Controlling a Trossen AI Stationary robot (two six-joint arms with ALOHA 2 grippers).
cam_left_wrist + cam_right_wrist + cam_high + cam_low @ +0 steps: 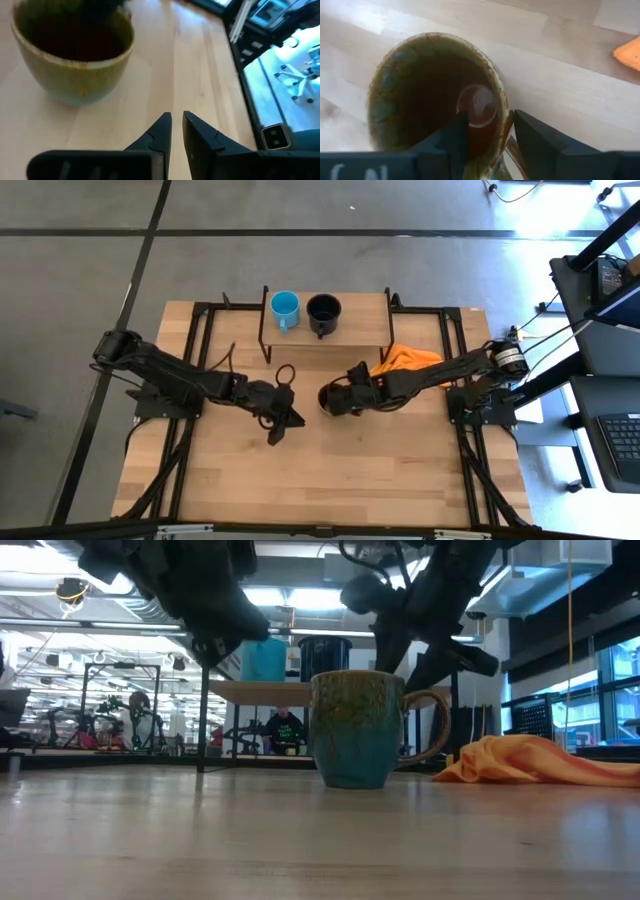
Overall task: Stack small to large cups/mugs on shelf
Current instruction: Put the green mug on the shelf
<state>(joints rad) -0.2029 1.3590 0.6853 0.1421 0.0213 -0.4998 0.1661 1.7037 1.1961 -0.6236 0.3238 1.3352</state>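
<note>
Glazed olive mug [435,95]: right claw [490,135] straddles its rim; left claw [176,131] nearly closed.

Beyond the right gripper [330,398], the shelf [365,315] holds the light-blue mug [285,307] and black mug [323,310]; its remaining end is free. An orange cloth [398,358] lies beside the right arm. The left gripper [285,418] sits close opposite.

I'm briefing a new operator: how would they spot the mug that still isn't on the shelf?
Start at the shelf at the table's far edge, then look toward the table's middle. The brown-olive mug stands there at the right gripper. Unlike the light-blue mug and black mug, it sits on the tabletop.
</note>
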